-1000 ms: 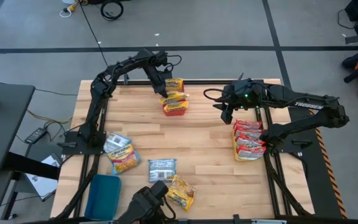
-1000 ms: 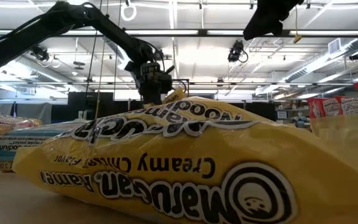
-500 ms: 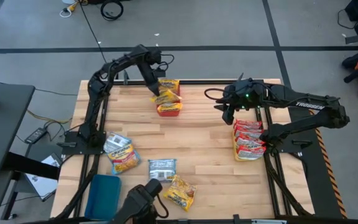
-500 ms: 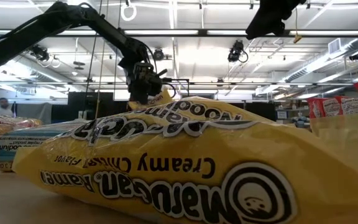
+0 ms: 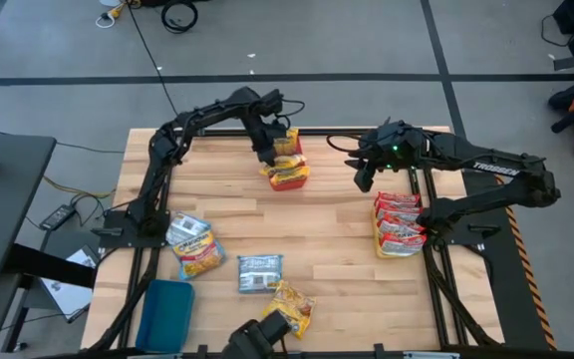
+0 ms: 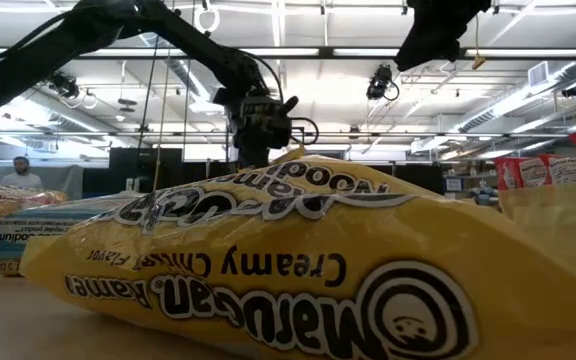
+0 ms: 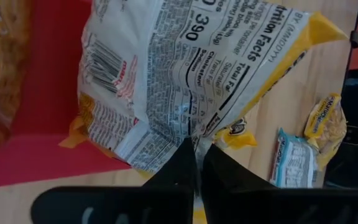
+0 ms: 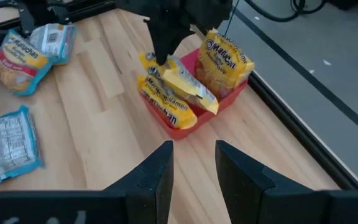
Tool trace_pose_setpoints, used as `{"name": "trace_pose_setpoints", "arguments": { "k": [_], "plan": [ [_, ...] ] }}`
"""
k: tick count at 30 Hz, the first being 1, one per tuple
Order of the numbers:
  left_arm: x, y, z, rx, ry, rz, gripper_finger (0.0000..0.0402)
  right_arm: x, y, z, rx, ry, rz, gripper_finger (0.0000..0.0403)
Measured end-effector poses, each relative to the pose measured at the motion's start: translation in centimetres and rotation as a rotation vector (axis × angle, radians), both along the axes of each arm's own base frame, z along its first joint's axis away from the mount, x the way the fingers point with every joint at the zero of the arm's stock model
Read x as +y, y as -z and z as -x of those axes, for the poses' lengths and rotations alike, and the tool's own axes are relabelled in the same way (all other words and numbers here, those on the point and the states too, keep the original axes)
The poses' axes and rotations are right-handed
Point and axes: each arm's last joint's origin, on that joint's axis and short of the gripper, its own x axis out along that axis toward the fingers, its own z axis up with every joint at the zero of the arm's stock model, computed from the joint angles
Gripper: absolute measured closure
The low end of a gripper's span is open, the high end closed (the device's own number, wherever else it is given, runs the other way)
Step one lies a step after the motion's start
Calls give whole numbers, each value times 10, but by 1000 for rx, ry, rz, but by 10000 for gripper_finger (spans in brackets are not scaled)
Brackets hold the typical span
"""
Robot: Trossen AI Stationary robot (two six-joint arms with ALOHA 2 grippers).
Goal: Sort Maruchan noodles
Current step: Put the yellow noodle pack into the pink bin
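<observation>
**Yellow packet held over the red tray, several packets still loose**

A flat yellow-edged plastic noodle packet [image 7: 185, 74] with a grey-white nutrition panel is pinched at its lower seam by the left gripper [image 7: 196, 163], whose two dark fingers are closed tight on the film. In the high view this sits at upper centre of the frame, where the left gripper [image 5: 266, 152] hangs over a shallow red plastic tray [image 5: 289, 182]. The right wrist view shows the tray [image 8: 178, 127] already carrying other yellow packets [image 8: 227, 61], so yellow sorting looks well under way.

At right of the high view, a stack of red-edged packets [image 5: 399, 225] lies together by the table edge, which reads as another colour largely grouped. The right gripper [image 5: 363, 178] hovers above bare wood just upper left of that stack; its fingers [image 8: 160, 171] stand apart and hold nothing.

Left to do, judging by how things lie: in the lower left of the high view a pair of packets [image 5: 193, 245] rests on the light wooden slatted table [image 5: 337, 259], a blue-edged packet [image 5: 260, 272] lies at lower centre, and a yellow packet [image 5: 291, 304] sits near the bottom edge. A blue plastic tray [image 5: 165, 314] at lower left appears to hold nothing. Roughly half the job seems finished.
</observation>
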Motion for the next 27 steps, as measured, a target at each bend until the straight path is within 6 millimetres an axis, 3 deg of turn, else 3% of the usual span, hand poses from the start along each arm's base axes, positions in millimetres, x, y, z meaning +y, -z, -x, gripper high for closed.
{"name": "trace_pose_setpoints", "arguments": {
  "k": [4, 10, 22, 27],
  "plan": [
    [-4, 0, -4, -7, 7, -5, 384, -4, 9, -13, 53, 2, 18, 278],
    [-4, 0, -4, 4, -9, 2, 359, -12, 42, -61, 185, -146, 126, 255],
    [-2, 0, -5, -14, -10, -13, 283, -40, 100, -141, 238, -356, 530, 96],
    [-2, 0, -6, -17, -10, -16, 259, -55, 124, -157, 230, -427, 567, 88]
  ]
}}
